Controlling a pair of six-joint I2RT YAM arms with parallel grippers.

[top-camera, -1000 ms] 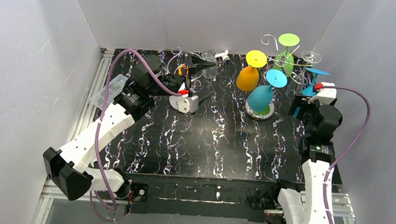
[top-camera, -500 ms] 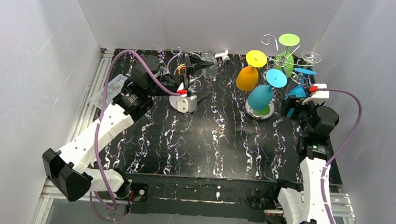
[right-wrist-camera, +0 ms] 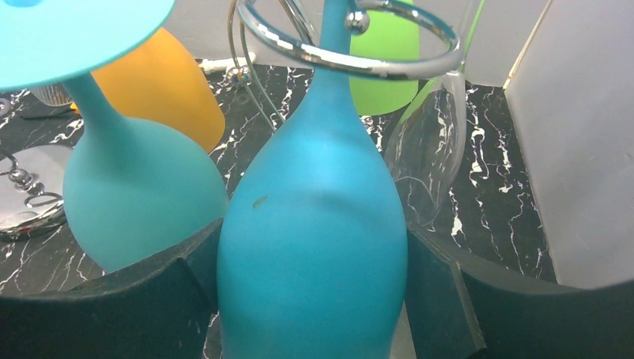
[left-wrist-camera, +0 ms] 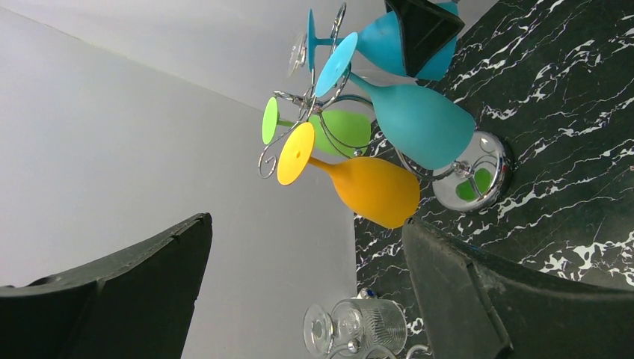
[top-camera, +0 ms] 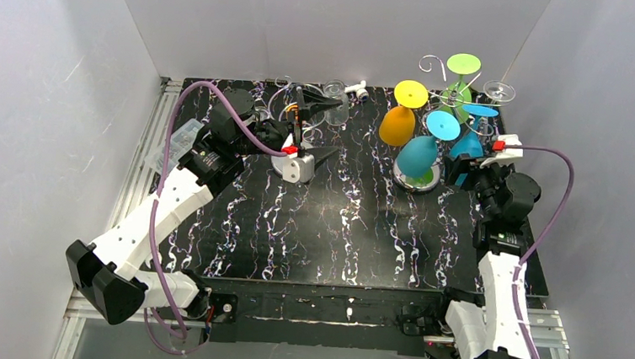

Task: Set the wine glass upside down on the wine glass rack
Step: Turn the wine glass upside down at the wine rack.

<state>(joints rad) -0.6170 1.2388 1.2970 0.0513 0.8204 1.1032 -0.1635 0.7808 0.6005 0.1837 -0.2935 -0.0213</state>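
Note:
The blue wine glass (right-wrist-camera: 314, 247) hangs upside down, and my right gripper (right-wrist-camera: 314, 307) is shut on its bowl with a finger against each side. Its stem passes up through a curled ring (right-wrist-camera: 351, 37) of the wine glass rack (top-camera: 455, 94), whose round base (top-camera: 417, 178) stands at the back right. In the top view the blue wine glass (top-camera: 468, 145) sits against the rack's right side, with the right gripper (top-camera: 464, 166) just in front. The left gripper (top-camera: 322, 129) is open and empty at the back left, near the shorter wire stand (top-camera: 298, 102).
A teal glass (right-wrist-camera: 134, 202), an orange glass (right-wrist-camera: 161, 82), a green glass (right-wrist-camera: 385, 67) and a clear glass (right-wrist-camera: 430, 149) hang upside down on the rack. A clear glass (left-wrist-camera: 359, 325) is upside down near the shorter stand. White walls close in on three sides.
My right gripper has carried the blue wine glass left, in against the rack, and its stem now sits in a ring. The left arm has barely shifted.

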